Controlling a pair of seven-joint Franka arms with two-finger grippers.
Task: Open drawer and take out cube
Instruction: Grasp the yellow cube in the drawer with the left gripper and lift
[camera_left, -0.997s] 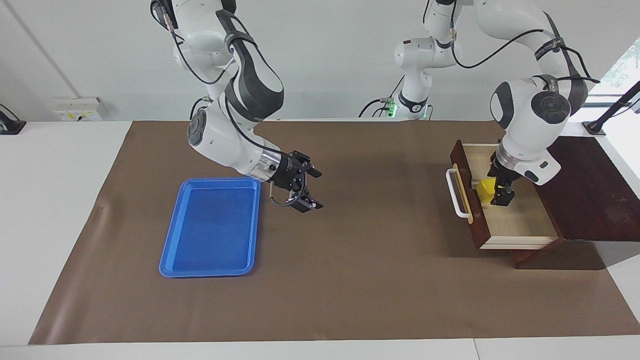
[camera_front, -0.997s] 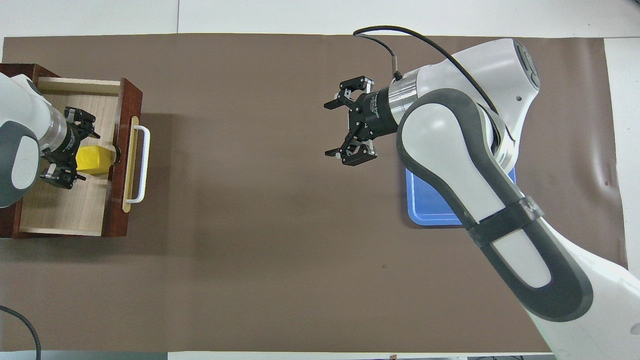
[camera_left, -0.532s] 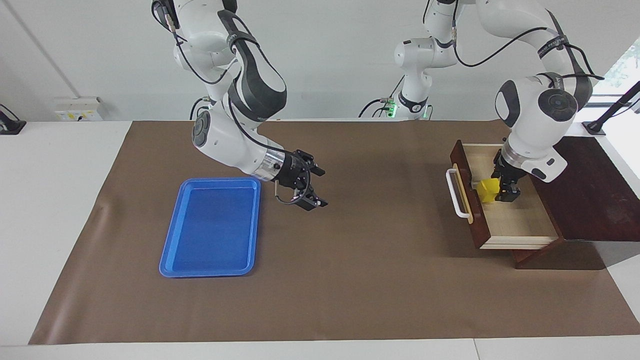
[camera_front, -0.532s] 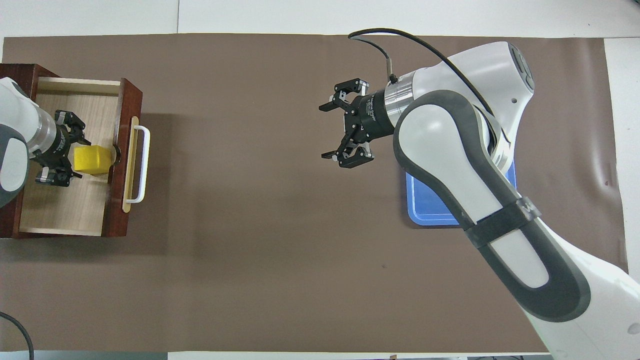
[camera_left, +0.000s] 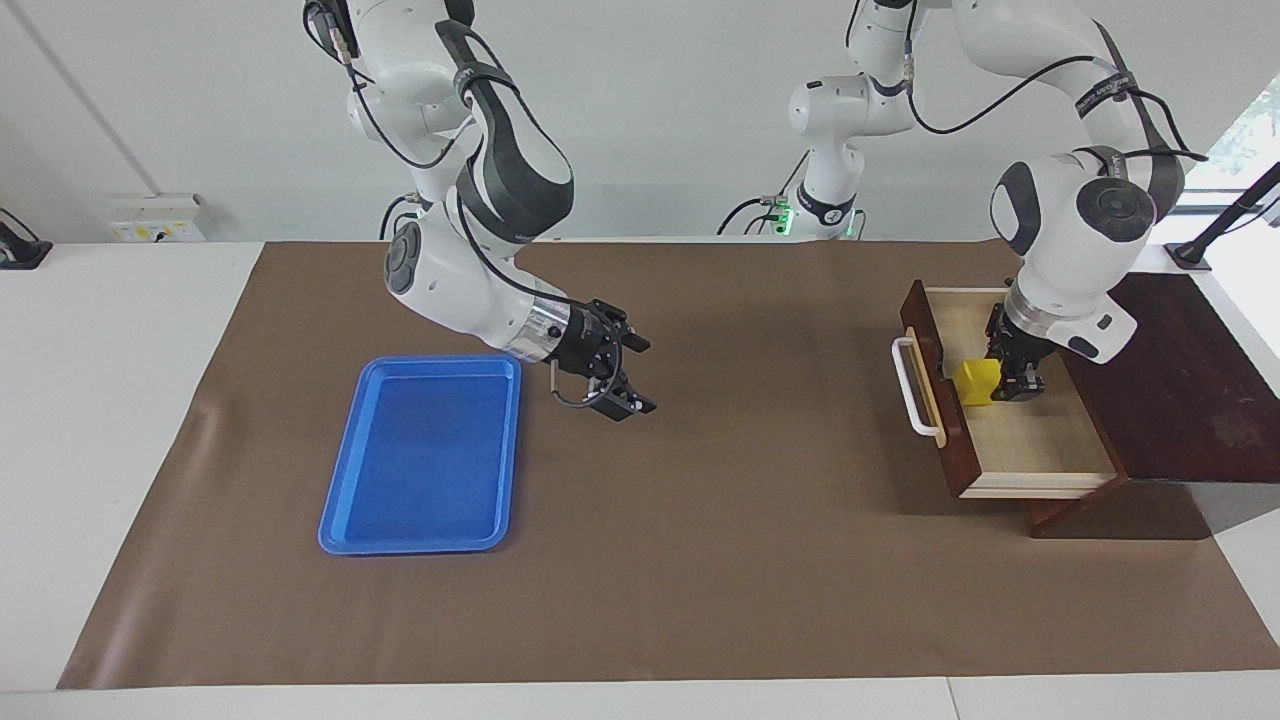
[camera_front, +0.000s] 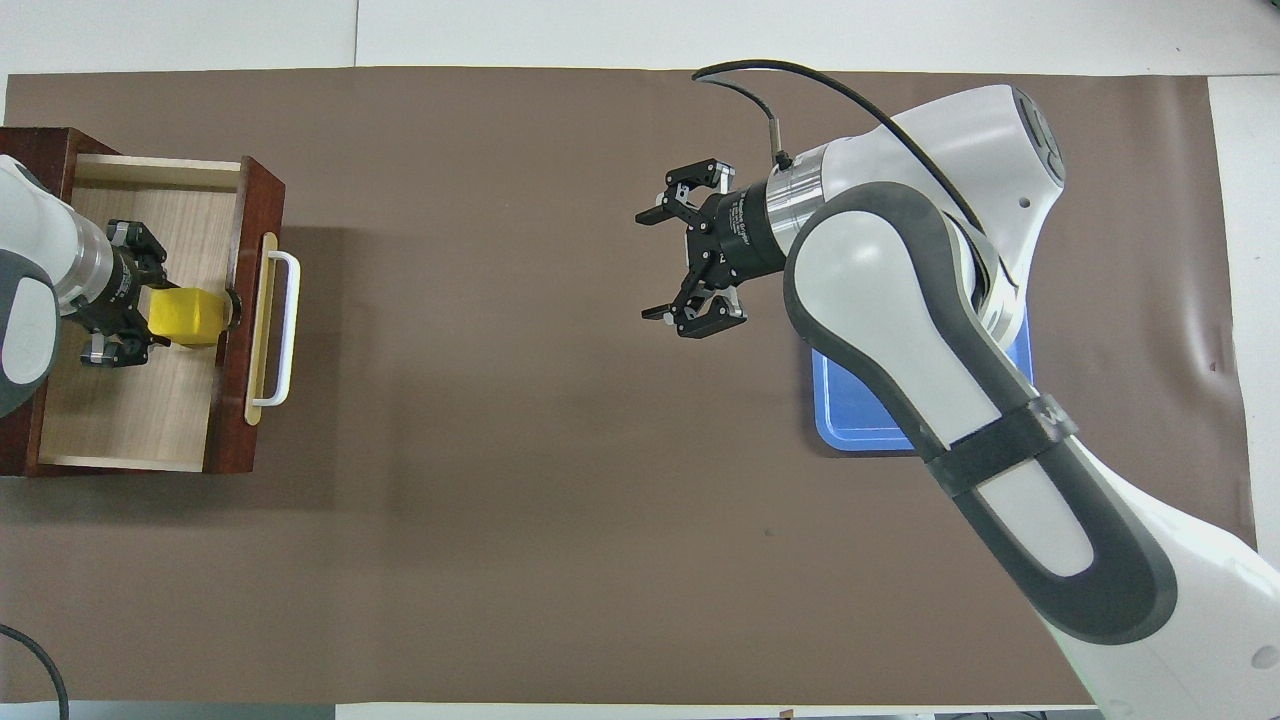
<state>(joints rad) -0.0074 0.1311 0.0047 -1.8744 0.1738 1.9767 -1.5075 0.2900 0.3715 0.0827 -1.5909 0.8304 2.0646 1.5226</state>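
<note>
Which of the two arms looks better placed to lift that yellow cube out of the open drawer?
The left. Its gripper is down inside the drawer, right at the cube, while the right gripper hangs open over the brown mat beside the blue tray.

A robotics lab bench, set up for testing.

Two white arms are mounted at a white table (camera_left: 120, 400) against a bare pale wall. Under the right gripper (camera_left: 625, 375) lies a brown paper mat (camera_left: 700, 560), and just beside it a blue tray (camera_left: 425, 455). Cables trail from the arm bases, where a green status light glows, and a socket box (camera_left: 155, 218) sits by the wall.
</note>
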